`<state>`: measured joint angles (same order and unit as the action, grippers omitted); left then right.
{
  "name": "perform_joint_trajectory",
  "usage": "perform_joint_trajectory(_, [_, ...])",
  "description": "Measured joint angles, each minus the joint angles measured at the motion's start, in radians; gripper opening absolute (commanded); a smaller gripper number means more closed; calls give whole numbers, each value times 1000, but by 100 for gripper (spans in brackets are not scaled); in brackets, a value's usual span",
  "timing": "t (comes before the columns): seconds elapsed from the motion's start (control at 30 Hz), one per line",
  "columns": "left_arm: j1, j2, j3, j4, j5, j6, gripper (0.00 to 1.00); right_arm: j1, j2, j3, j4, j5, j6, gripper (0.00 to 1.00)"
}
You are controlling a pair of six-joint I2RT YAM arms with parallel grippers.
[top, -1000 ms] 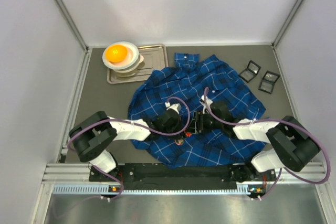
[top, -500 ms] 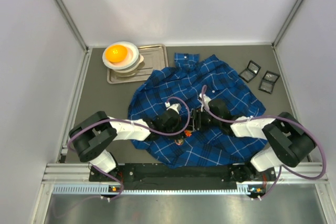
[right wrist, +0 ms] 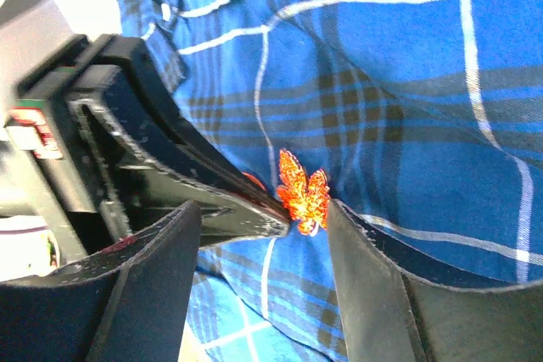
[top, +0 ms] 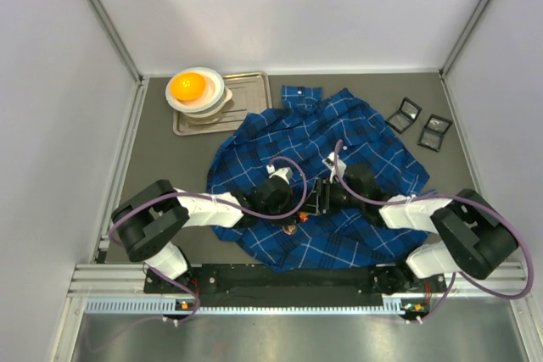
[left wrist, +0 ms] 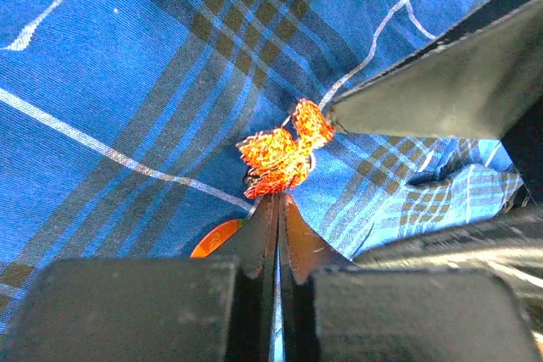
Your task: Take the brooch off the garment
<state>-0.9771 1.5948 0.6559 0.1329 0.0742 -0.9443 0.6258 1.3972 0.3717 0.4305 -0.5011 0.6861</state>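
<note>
The garment (top: 339, 133), a dark-blue plaid shirt, lies crumpled mid-table. The brooch (left wrist: 282, 150), an orange-red glittery butterfly shape, is pinned on it; it also shows in the right wrist view (right wrist: 303, 191) and as a small orange spot in the top view (top: 291, 227). My left gripper (left wrist: 278, 199) is shut, its tips pinching the brooch's lower edge; an orange disc (left wrist: 216, 239) shows beside its left finger. My right gripper (right wrist: 263, 209) is open, facing the left one, with its right finger (right wrist: 356, 252) touching the brooch's side. Both grippers meet over the shirt's front part (top: 305, 205).
A metal tray (top: 250, 99) sits at the back left with stacked bowls holding an orange ball (top: 188, 86). Two small black boxes (top: 404, 114) (top: 436, 131) lie at the back right. Grey walls close in on both sides.
The right arm's wrist shifted a little left, then back right, beside the brooch. The left arm and the brooch have not visibly moved.
</note>
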Motion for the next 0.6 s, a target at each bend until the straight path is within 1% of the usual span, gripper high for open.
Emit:
perform_joint_trajectory(0.17, [0, 0, 0, 0, 0, -2, 2, 1, -40, -13, 41, -51, 35, 60])
perform_joint_trajectory(0.27, [0, 0, 0, 0, 0, -4, 7, 2, -40, -23, 58, -79, 54, 59])
perform_joint_trajectory(0.3, [0, 0, 0, -1, 0, -6, 11, 2, -40, -26, 64, -87, 60, 59])
perform_joint_trajectory(0.37, [0, -3, -3, -2, -3, -11, 16, 2, -39, -32, 73, -97, 69, 59])
perform_joint_trajectory(0.47, [0, -33, -19, -14, -3, -24, 28, 2, -43, -32, 63, -89, 68, 59])
perform_joint_trajectory(0.53, [0, -70, -29, -40, -2, -34, 38, 2, -67, -29, 4, -54, 58, 59])
perform_joint_trajectory(0.57, [0, -94, -30, -65, -2, -36, 40, 2, -99, -27, -58, -5, 49, 59])
perform_joint_trajectory(0.6, [0, -114, -29, -87, -1, -39, 46, 2, -124, -22, -108, 33, 42, 59])
